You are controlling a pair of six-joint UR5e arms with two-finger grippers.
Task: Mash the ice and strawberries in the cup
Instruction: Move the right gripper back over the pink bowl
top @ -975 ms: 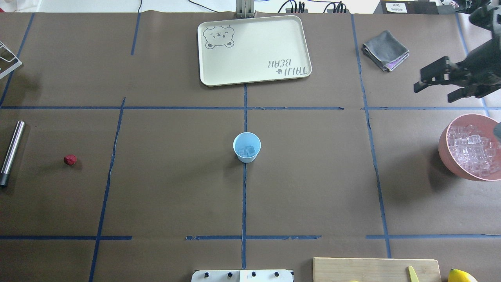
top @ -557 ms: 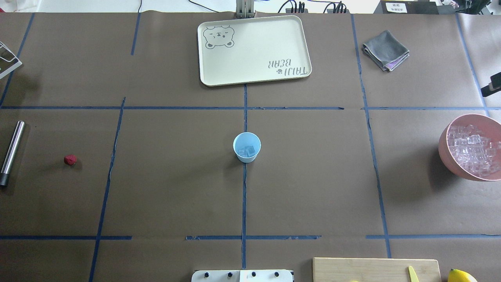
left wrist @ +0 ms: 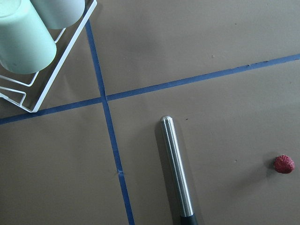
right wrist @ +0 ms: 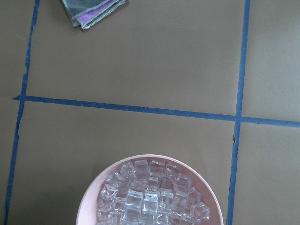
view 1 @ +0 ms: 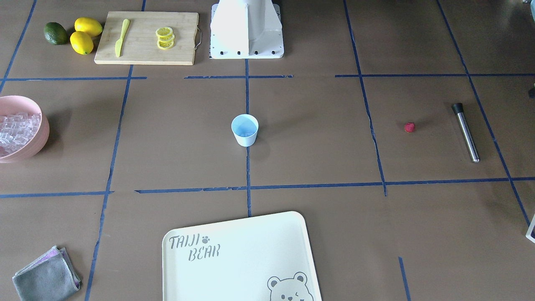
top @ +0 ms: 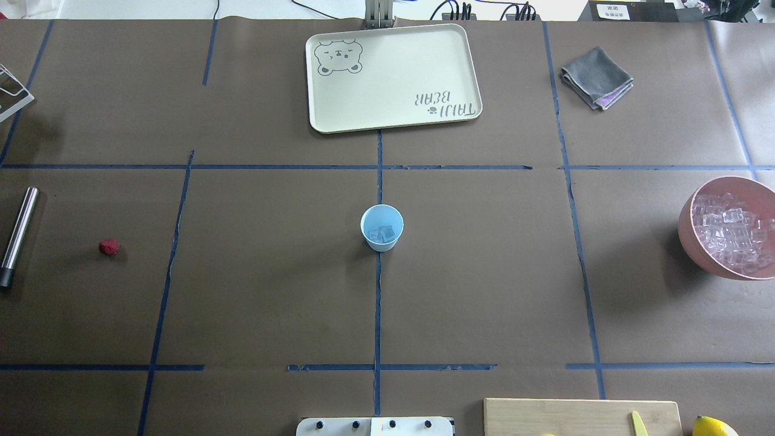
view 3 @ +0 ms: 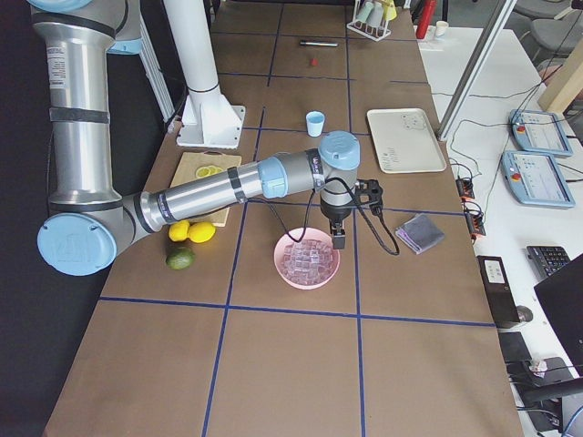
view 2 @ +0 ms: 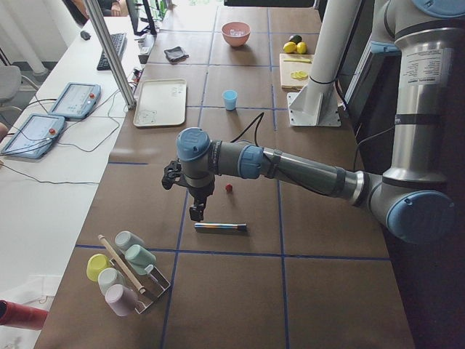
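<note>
The pale blue cup (top: 381, 227) stands upright at the table's middle with a few ice cubes (top: 385, 233) inside; it also shows in the front view (view 1: 245, 129). The red strawberry (top: 109, 246) lies alone on the table's left part, next to a steel muddler (top: 18, 236). More ice (top: 729, 233) fills the pink bowl (top: 687, 242) at the right edge. My left gripper (view 2: 197, 211) hangs above the muddler (view 2: 219, 227), near the strawberry (view 2: 229, 187). My right gripper (view 3: 339, 238) hangs over the bowl's far rim. Both are open.
A cream tray (top: 393, 75) and a folded grey cloth (top: 596, 77) lie at the far side. A cutting board (view 1: 146, 37) with lemon slices and a yellow knife, two lemons (view 1: 85, 35) and a green fruit sit near the robot base. A rack of cups (view 2: 123, 273) stands at the left end.
My right gripper, open at the overhead view's right edge a second ago, has moved out of that view to the right. The cup, strawberry and muddler have not moved.
</note>
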